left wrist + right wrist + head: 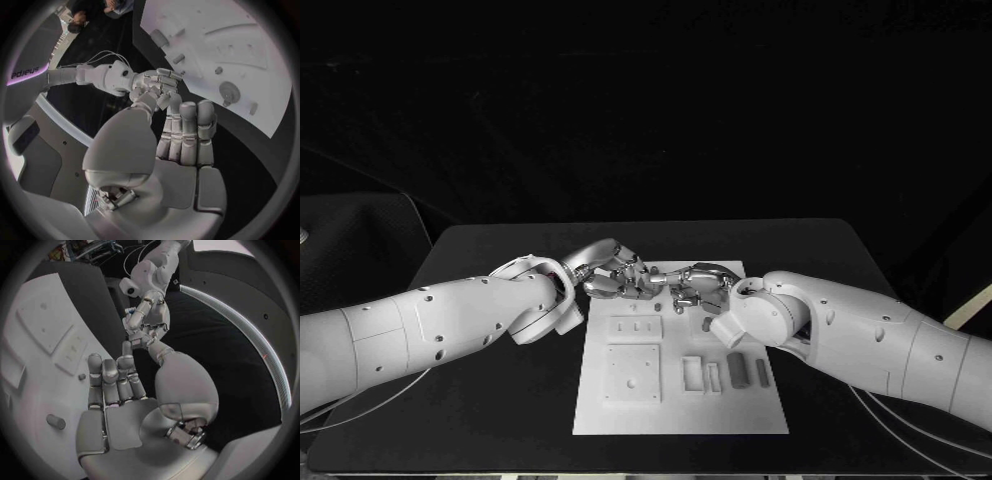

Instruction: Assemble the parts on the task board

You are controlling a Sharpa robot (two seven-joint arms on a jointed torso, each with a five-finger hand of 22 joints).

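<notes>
Presently: left hand (606, 272) and right hand (697, 288) meet fingertip to fingertip above task board (678, 360) on bench (473, 400); any held item indiscernible. Parts (737, 370) on board: probably light, rigid; pinch by long sides.

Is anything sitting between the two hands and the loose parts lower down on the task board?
A slotted plate and a few small pegs. The left hand and right hand meet above the task board's far end; the grey parts lie nearer the robot on bare board surface, uncovered.
</notes>
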